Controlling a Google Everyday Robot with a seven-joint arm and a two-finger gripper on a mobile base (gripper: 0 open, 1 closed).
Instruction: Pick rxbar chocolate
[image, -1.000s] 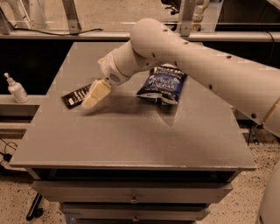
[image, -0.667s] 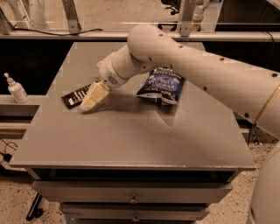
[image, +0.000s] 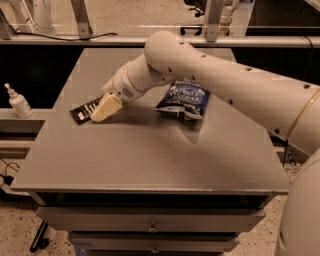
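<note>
The rxbar chocolate (image: 84, 110), a small flat black bar with white lettering, lies on the grey table (image: 150, 160) at its left side. My gripper (image: 102, 112) reaches in from the right and is down at the bar's right end, covering part of it. The bar's left end sticks out from under the gripper.
A blue chip bag (image: 184, 98) lies to the right of the gripper, near the table's middle, under my arm. A small white pump bottle (image: 18, 101) stands on a ledge left of the table. Drawers sit below the front edge.
The gripper has shifted slightly left and down along the bar. The bar and the chip bag have not moved.
</note>
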